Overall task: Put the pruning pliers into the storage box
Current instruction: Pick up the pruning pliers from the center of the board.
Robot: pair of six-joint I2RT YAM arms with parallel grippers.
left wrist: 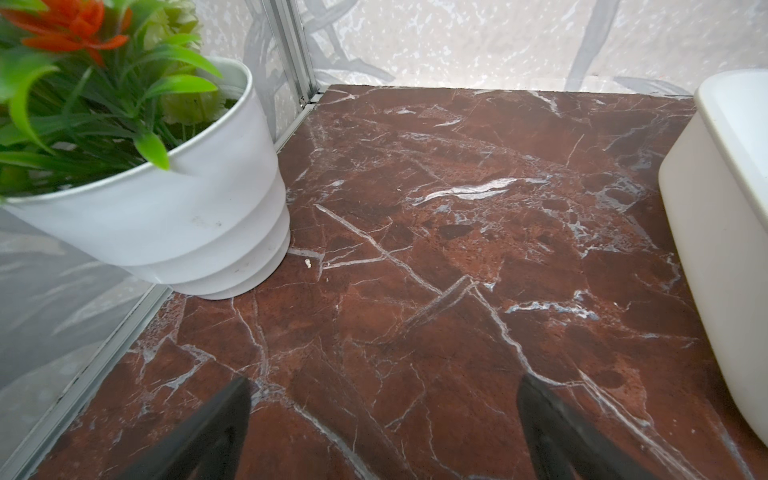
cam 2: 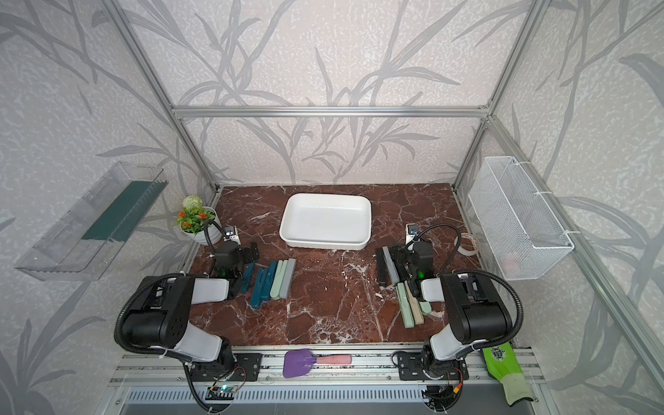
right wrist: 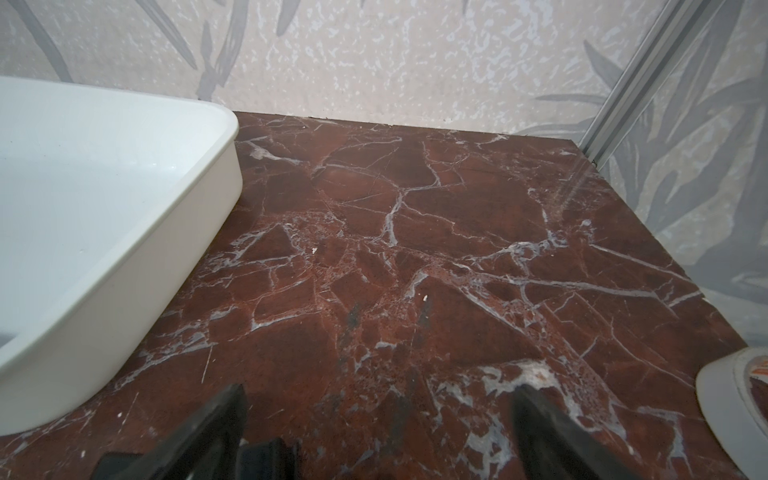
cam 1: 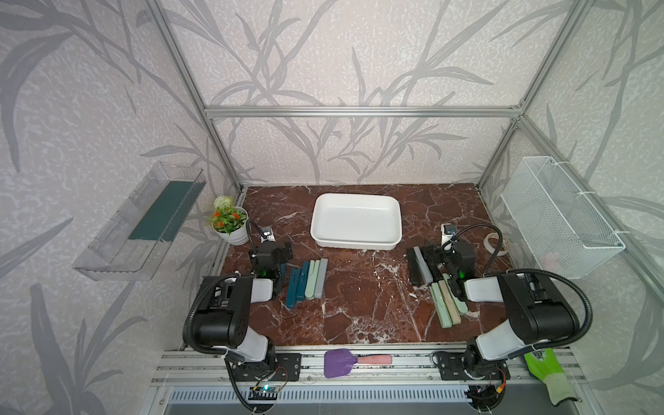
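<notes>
I'm seeing left gripper (left wrist: 384,380) hovering over desk (cam 1: 359,305) near left edge, jaws standing wide apart, gripping nothing. Right gripper (right wrist: 380,388) hovering near right edge, jaws likewise apart, nothing between. Storage box (cam 1: 355,219) sitting at rear centre of desk. Pruning pliers (cam 2: 275,280) lying on desk in two bunches, all outside box: one just beside left gripper, right bunch (cam 2: 409,309) partly under right arm (cam 2: 433,289)
</notes>
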